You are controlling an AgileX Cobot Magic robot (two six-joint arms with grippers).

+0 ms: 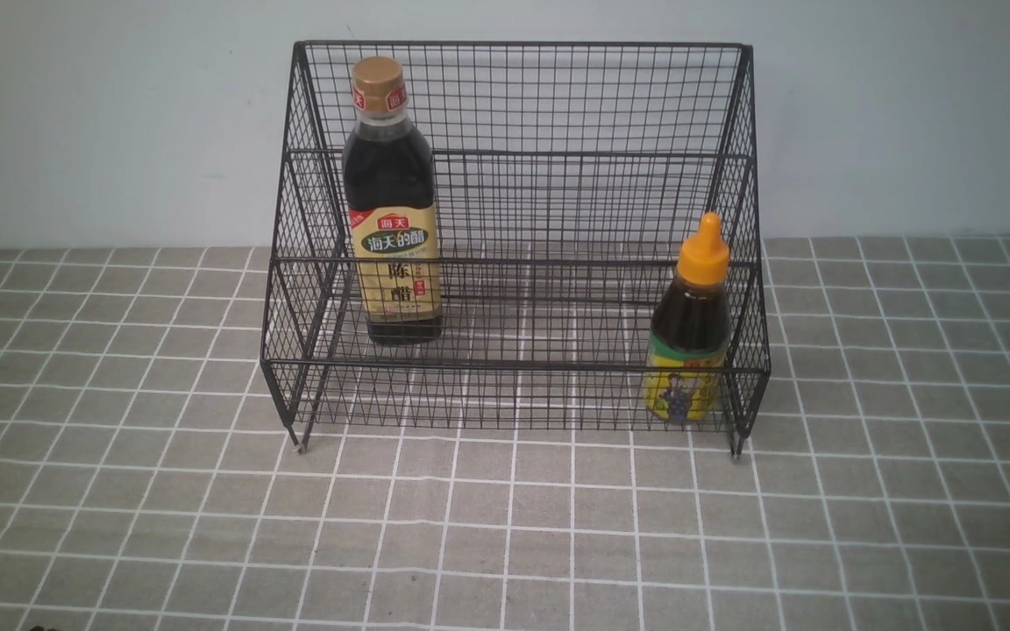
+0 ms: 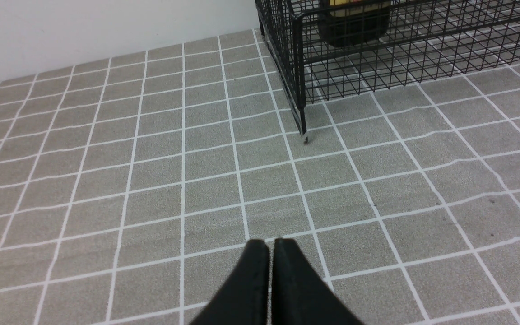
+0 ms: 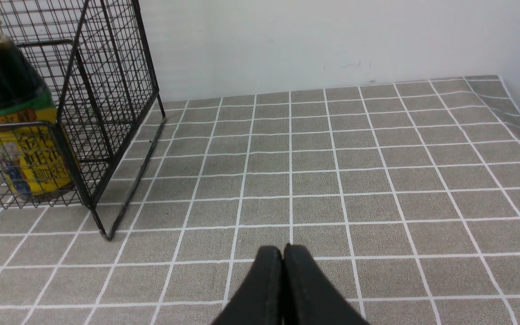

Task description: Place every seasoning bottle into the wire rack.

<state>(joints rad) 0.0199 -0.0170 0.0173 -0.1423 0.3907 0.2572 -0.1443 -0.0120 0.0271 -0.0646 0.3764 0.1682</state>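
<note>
The black wire rack (image 1: 514, 158) stands at the back middle of the table. A tall seasoning bottle (image 1: 392, 210) with a gold cap and tan label stands upright on its upper tier, left side. A short seasoning bottle (image 1: 689, 324) with an orange pointed cap stands upright on the lower tier, right side. In the wrist views the tall bottle's base (image 2: 354, 20) and the short bottle (image 3: 14, 117) show inside the mesh. My left gripper (image 2: 271, 243) is shut and empty over the cloth, short of the rack's front foot. My right gripper (image 3: 283, 249) is shut and empty, beside the rack's corner. Neither arm shows in the front view.
A grey cloth with a white grid (image 1: 505, 526) covers the table. A pale wall (image 1: 75, 114) runs behind the rack. The cloth's edge (image 3: 519, 113) meets a wall at the far side in the right wrist view. The rack's foot (image 2: 304, 135) stands on the cloth.
</note>
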